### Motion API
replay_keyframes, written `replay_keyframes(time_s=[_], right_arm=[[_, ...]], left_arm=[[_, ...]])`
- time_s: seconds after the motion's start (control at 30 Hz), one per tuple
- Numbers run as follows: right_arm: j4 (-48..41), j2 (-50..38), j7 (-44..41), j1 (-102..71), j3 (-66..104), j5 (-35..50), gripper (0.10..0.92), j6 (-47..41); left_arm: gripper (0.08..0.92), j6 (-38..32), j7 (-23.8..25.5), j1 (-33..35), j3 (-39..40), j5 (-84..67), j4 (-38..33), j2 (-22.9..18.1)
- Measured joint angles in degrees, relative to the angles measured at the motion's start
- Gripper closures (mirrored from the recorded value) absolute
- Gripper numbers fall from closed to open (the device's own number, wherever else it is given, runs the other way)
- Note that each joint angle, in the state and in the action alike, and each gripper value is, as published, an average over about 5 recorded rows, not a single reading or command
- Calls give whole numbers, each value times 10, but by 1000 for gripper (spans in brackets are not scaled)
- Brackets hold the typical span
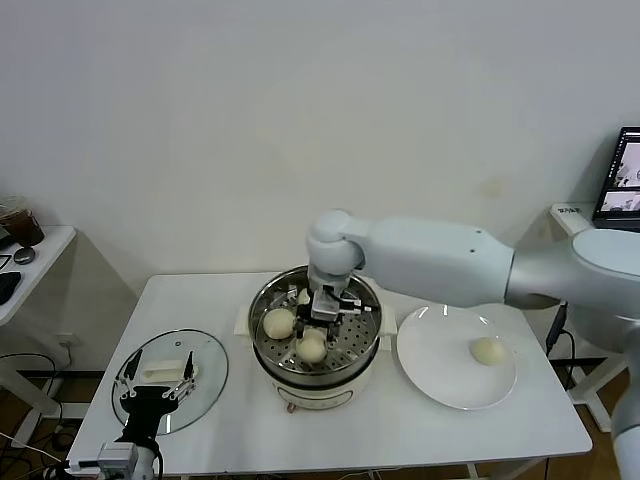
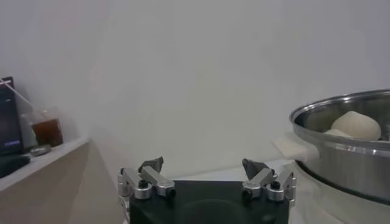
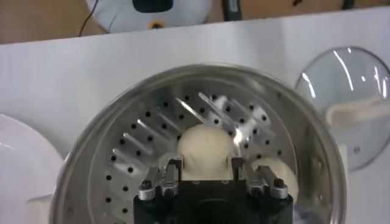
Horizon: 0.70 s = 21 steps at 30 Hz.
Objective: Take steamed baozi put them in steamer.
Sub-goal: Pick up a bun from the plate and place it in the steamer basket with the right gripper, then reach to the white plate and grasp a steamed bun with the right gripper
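Note:
The steel steamer (image 1: 264, 298) on its cream base stands mid-table. My right gripper (image 1: 322, 320) reaches down into it; in the right wrist view my right gripper (image 3: 205, 163) is opening around a cream baozi (image 3: 207, 146) just above the perforated tray (image 3: 140, 152). The baozi shows under the fingers in the head view (image 1: 312, 347). Another baozi (image 1: 279, 322) lies beside it, seen partly in the wrist view (image 3: 279, 173). One baozi (image 1: 487, 350) lies on the white plate (image 1: 440, 350). My left gripper (image 1: 158, 385) is open, parked at the front left over the glass lid (image 1: 205, 375).
The glass lid with a white handle also shows in the right wrist view (image 3: 356, 97). The plate's edge (image 3: 18, 164) lies beside the steamer. A side table with a drink cup (image 1: 20, 225) stands far left, and a laptop (image 1: 625, 180) far right.

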Motion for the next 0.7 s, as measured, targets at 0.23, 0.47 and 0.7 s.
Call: replay_keyframes(time_s=[0.23,0.47,0.7], right_arm=[[6,-6,-1,6,1,0,228,7],[11,-38,5,35,21,9,203,-22],[28,-114,13,64,39,34,203,-132]], left_arm=[[177,0,-1,0,-1,-1,2,0],[177,0,-1,-4,0,-3,1,1],[177,0,0,-5,1,-5,-3,7]])
